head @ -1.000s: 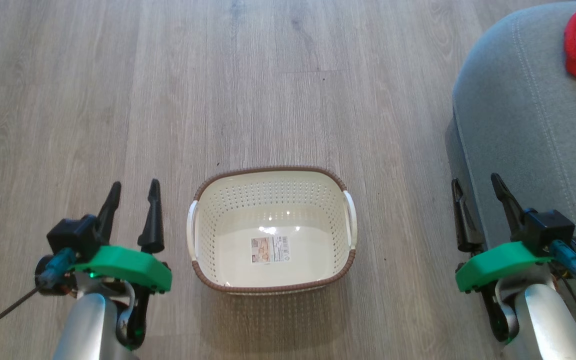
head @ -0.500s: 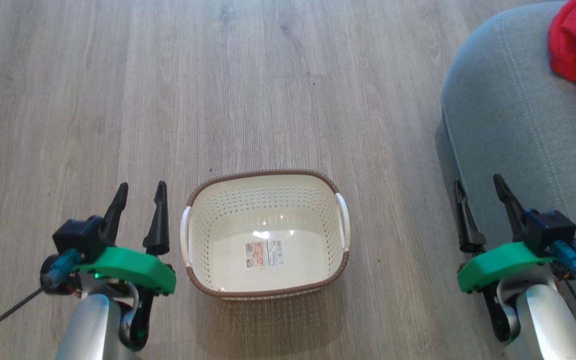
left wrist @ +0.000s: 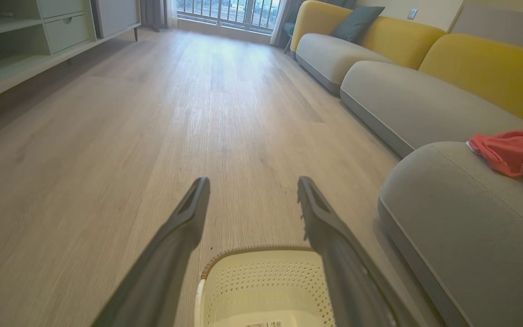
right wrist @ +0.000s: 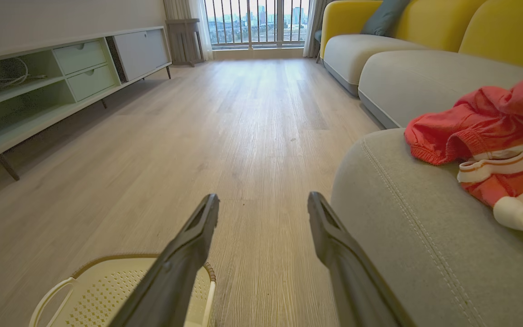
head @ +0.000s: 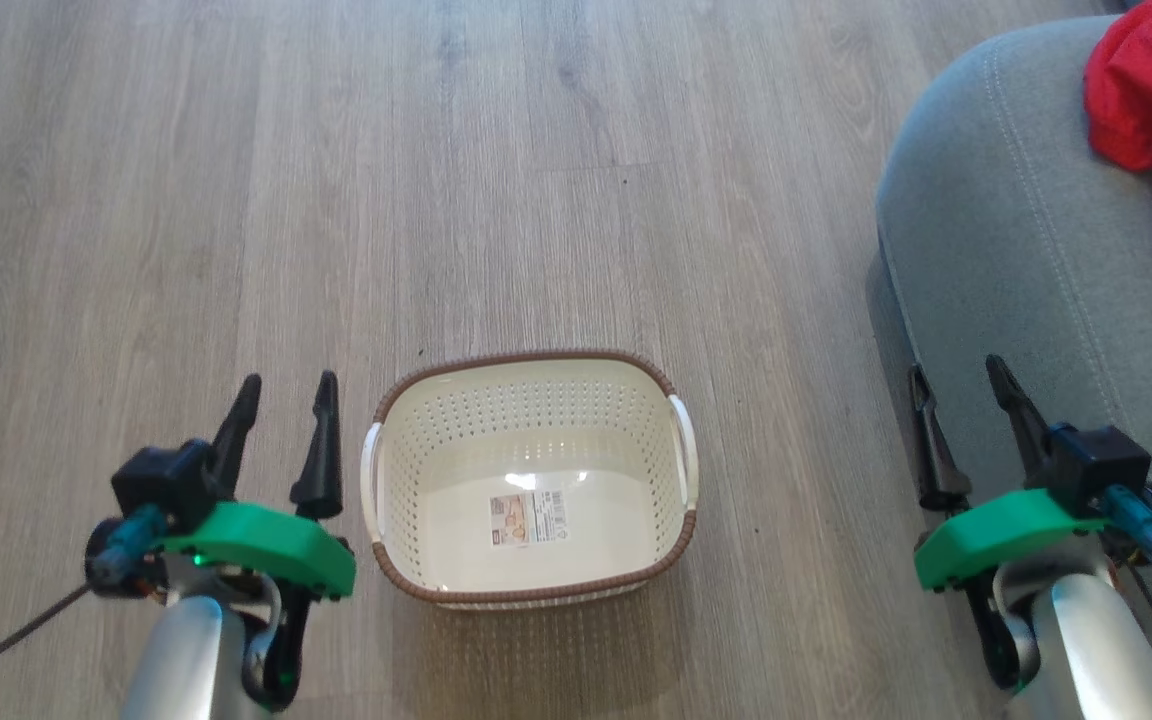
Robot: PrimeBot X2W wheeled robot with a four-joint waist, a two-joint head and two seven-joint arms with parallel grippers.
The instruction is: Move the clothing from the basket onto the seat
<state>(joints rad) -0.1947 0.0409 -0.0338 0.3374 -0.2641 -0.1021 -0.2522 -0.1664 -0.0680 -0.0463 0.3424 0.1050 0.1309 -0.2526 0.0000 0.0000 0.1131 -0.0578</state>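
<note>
**Head view.** Cream perforated plastic basket (head: 536, 415) w/ brown woven-look rim and two white side handles, flat on wood-grain plank floor (head: 336, 200) — nothing inside but a paper label (head: 529, 518) on the glossy bottom. Left hand (head: 288, 385) just beside the basket's left handle, jaws wide, holding nothing. Right hand (head: 956, 370) close by the seat's near edge, jaws wide too, nothing held. Red clothing (head: 1141, 90) up on the grey seat (head: 1016, 250), top right, partly cut by the frame; white-striped trim and a white bit below the red. Reads as task not done yet.

**Left wrist view.** Two long dark fingers spread, bare floor between, basket rim just under them. At right, rounded grey upholstered cushion w/ pale stitch line along the curve. Clothing crumpled on top, back from the rounded edge. Yellow sofa backs (left wrist: 484, 68) behind.

**Right wrist view.** Spread fingers again, nothing between. Clothing near at right: soft, rumpled, gathered hem, white rounded end on the near side. Low cabinet (right wrist: 39, 86) w/ drawers far left.

**Risks, as judged.**
- Slide-off: soft fabric, rounded cushion, right arm hard by the seat's flank — one nudge prob. enough.
- Snag: loose folds vs. pointed fingertips on any re-reach.
- Basket: light plastic, prob. easy to knock or tip w/ the left hand so near the handle.

Safest: straight pull-back, no sideways sweep.
</note>
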